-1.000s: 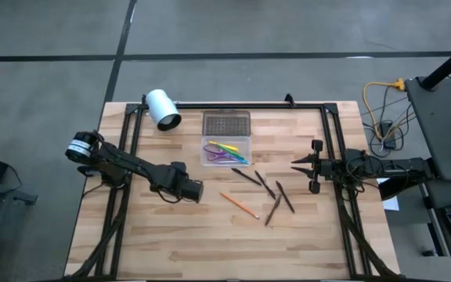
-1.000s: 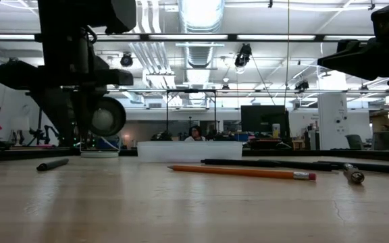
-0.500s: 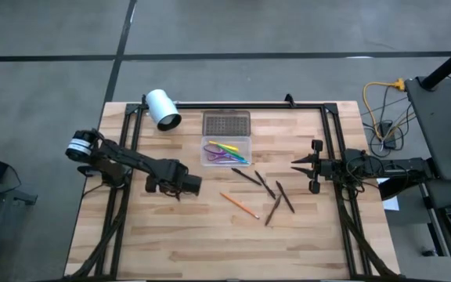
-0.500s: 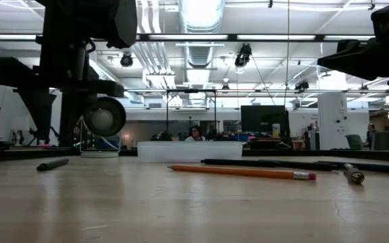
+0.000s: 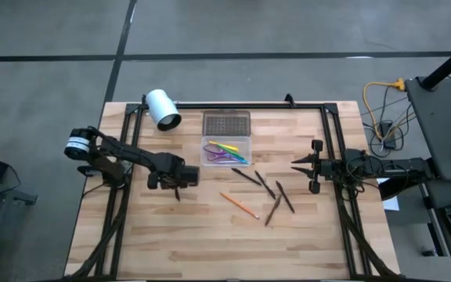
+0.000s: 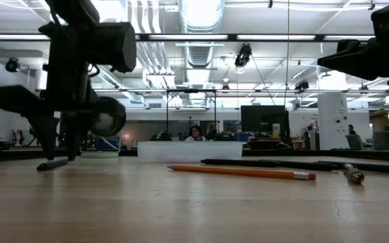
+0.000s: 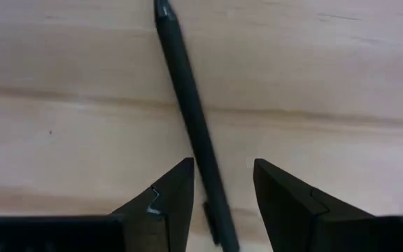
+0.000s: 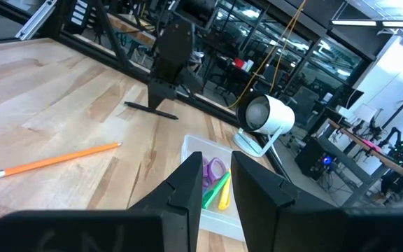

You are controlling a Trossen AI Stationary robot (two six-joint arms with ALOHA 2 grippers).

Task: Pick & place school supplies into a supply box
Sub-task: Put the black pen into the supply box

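The left gripper (image 7: pixel 221 183) stands low over the wood-grain tabletop (image 5: pixel 194 235) near its left edge, its dark wedge fingers apart on either side of a slim matte black pen (image 7: pixel 187 112) lying flat; the pen's near end is cut off between them. The clear, round-cornered supply box (image 5: pixel 226 151), near the back edge, holds green and yellow pens; its dotted grey lid (image 5: pixel 226 124) lies behind. The right gripper (image 5: pixel 304 166) waits at the right edge, fingers slightly apart, empty
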